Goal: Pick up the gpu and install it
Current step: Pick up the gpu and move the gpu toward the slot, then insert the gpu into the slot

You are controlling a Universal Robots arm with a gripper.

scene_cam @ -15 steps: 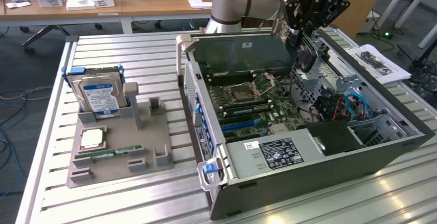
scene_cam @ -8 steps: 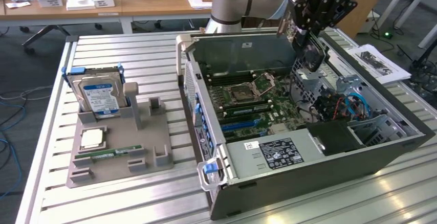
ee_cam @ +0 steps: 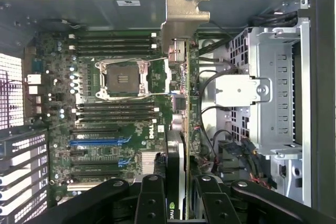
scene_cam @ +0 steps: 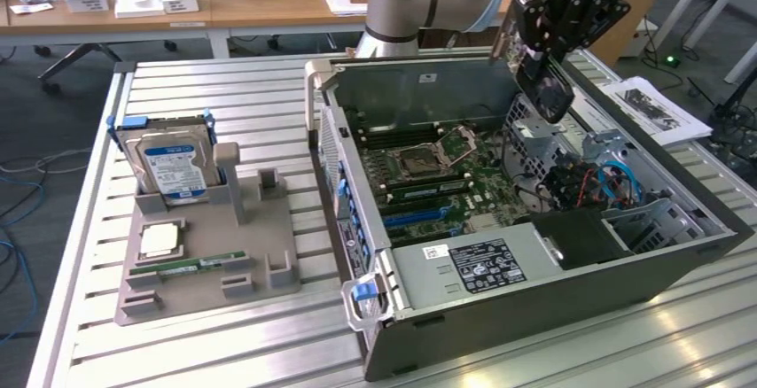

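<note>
My gripper (scene_cam: pixel 548 51) is shut on the gpu (scene_cam: pixel 545 91), a dark card that hangs upright above the open computer case (scene_cam: pixel 662 268), over its far right part. In the wrist view the gpu (ee_cam: pixel 183 103) is seen edge-on between my black fingers (ee_cam: pixel 151 198), its pale metal bracket (ee_cam: pixel 184 17) pointing at the case's far wall. The card hovers above the motherboard (ee_cam: pixel 121 103), beside the processor socket (ee_cam: pixel 122 80) and crosswise to the expansion slots (ee_cam: pixel 100 141). Whether it touches the board cannot be told.
A grey fixture (scene_cam: pixel 207 264) at the exterior view's left holds a silver hard drive with a blue label (scene_cam: pixel 172 166), a processor chip (scene_cam: pixel 159 239) and a green memory stick (scene_cam: pixel 195 264). Inside the case are a metal drive cage (ee_cam: pixel 273 87) and cables (scene_cam: pixel 591 184). Papers (scene_cam: pixel 657 109) lie beside the case.
</note>
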